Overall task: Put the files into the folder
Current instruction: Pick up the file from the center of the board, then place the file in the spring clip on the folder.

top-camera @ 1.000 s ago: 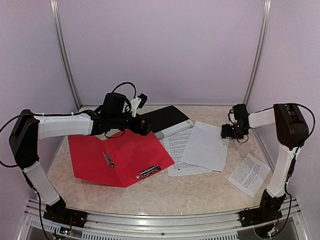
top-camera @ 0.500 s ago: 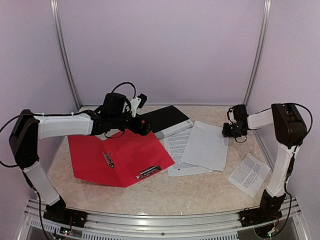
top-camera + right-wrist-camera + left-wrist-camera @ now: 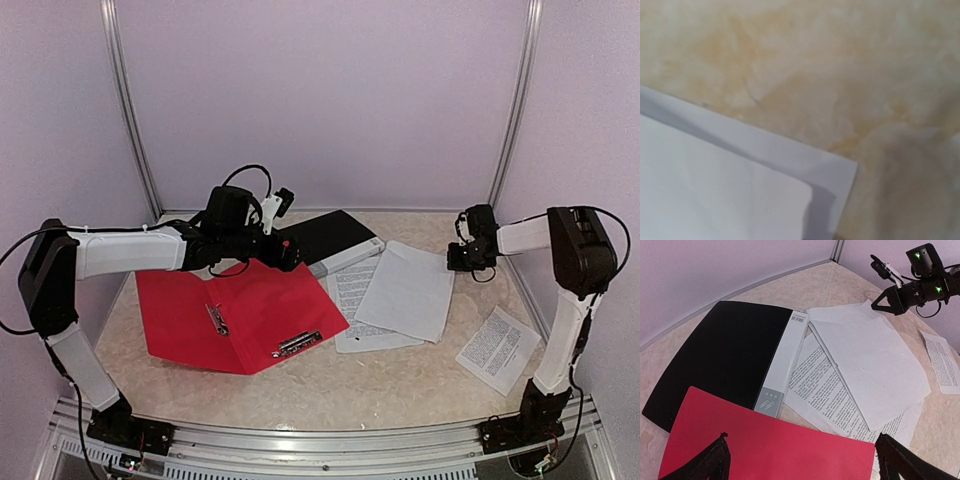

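The folder [image 3: 240, 305] [image 3: 765, 445] is red and lies open at the left of the table, with metal clips [image 3: 298, 343] inside. My left gripper [image 3: 288, 254] [image 3: 801, 437] hangs open over its far right edge, holding nothing. Three of the files show: a blank sheet [image 3: 405, 292] [image 3: 875, 355] [image 3: 715, 185] overlaps a printed sheet [image 3: 355, 300] [image 3: 830, 395], and a smaller printed sheet [image 3: 497, 348] [image 3: 942, 362] lies at the right. My right gripper [image 3: 452, 265] [image 3: 875, 301] is shut on the blank sheet's far right corner. Its fingers are out of the right wrist view.
A black binder with a grey spine [image 3: 330, 240] [image 3: 725, 355] lies behind the folder, partly under its far edge and touching the printed sheet. Enclosure walls stand close behind and to both sides.
My right gripper has closed at the blank sheet's corner, and that sheet has shifted slightly toward the back left. The left arm has not moved.
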You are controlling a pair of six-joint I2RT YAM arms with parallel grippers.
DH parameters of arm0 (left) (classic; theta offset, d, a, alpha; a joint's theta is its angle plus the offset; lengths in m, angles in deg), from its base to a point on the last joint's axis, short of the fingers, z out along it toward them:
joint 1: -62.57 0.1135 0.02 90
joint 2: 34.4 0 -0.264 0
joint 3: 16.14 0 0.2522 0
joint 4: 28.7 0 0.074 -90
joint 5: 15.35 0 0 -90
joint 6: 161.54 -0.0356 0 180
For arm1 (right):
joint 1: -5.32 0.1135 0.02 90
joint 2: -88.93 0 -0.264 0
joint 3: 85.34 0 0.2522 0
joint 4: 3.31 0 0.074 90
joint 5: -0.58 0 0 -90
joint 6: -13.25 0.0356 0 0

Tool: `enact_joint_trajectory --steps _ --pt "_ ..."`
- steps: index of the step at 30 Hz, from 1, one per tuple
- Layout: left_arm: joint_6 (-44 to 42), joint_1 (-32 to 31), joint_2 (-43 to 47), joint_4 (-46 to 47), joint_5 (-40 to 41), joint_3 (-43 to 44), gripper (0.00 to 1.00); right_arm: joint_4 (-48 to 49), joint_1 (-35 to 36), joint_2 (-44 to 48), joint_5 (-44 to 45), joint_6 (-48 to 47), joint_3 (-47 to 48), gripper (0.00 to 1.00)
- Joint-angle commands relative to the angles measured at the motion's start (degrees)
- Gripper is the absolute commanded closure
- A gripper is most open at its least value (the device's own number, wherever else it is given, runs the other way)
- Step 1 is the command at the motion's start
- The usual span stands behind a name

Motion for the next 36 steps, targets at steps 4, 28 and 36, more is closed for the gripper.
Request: enact_joint_trajectory --steps 4,28,36 --pt "-0.83 -0.34 -0.49 -1.29 2.88 -0.3 0.02 -4.94 0.72 10.01 -1.69 -5.49 3.82 1.0" --pt "6.63 3.79 12.28 2.15 22.0 -8.05 0.01 -19.64 31.32 12.29 -19.01 -14.55 37.52 1.0" --pt "13.03 4.84 20.33 -1.62 34.1 -13.23 0.01 -19.14 38.57 4.19 -24.44 -10.62 49.49 1.0"
